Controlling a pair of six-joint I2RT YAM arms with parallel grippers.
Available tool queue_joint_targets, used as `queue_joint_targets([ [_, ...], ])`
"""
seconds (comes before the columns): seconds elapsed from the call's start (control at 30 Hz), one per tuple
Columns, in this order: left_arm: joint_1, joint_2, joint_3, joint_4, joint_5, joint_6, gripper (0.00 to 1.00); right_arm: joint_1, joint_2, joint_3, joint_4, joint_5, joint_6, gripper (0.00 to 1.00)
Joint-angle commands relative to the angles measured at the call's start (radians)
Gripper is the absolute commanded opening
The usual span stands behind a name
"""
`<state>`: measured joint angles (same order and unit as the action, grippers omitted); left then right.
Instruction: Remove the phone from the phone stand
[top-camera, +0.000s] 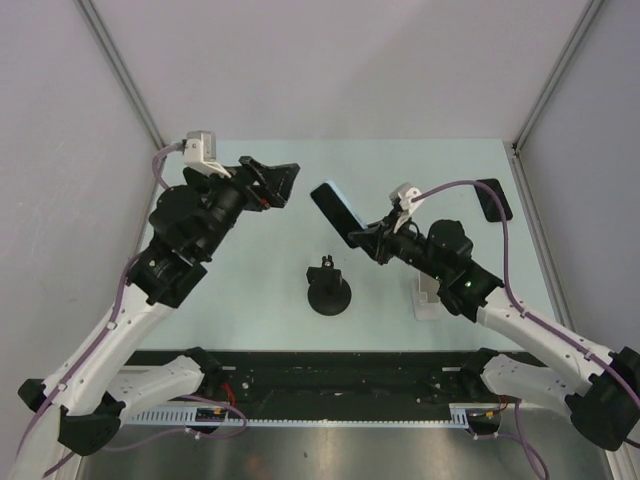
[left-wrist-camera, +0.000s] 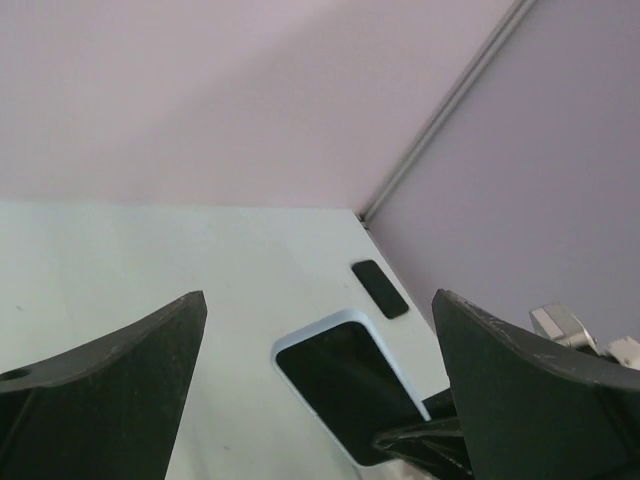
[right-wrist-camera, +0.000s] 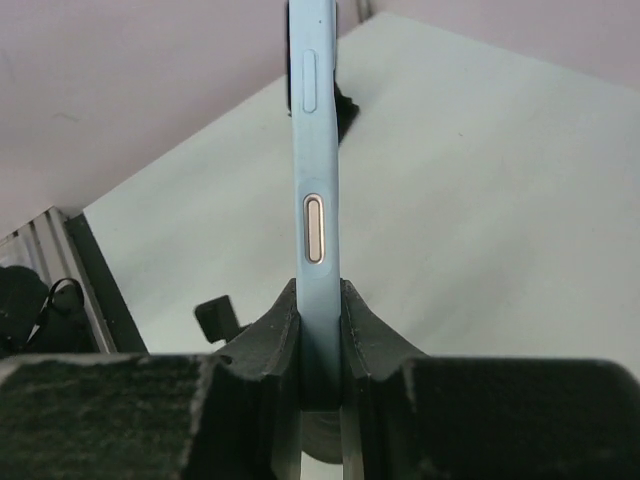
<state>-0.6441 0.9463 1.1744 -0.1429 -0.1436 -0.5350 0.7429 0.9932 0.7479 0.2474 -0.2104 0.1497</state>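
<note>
Above the pale green tabletop (top-camera: 250, 260), my right gripper (top-camera: 362, 237) pinches the light-blue slab phone (top-camera: 335, 212) by one end, apart from the black round-based phone stand (top-camera: 328, 290). My left gripper (top-camera: 280, 183) is spread wide. Plain grey walls (top-camera: 330, 60) enclose the table.

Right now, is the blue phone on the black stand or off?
Off: the right end effector grips the phone, apart from the stand.
</note>
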Motion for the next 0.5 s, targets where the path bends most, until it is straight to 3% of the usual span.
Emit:
queue_joint_targets([
  [0.0, 0.012, 0.008, 0.062, 0.051, -0.103, 0.253, 1.00, -0.088, -0.039, 0.088, -0.037, -0.014, 0.129, 0.00],
  [0.17, 0.012, -0.015, 0.004, 0.074, -0.160, 0.401, 1.00, -0.253, -0.019, 0.156, -0.219, -0.015, 0.198, 0.00],
  [0.33, 0.014, -0.047, -0.161, 0.181, -0.195, 0.510, 1.00, -0.593, 0.047, 0.189, -0.303, -0.179, 0.333, 0.00],
  [0.47, 0.014, -0.084, -0.216, 0.239, -0.197, 0.555, 1.00, -0.769, 0.143, 0.203, -0.332, -0.240, 0.366, 0.00],
])
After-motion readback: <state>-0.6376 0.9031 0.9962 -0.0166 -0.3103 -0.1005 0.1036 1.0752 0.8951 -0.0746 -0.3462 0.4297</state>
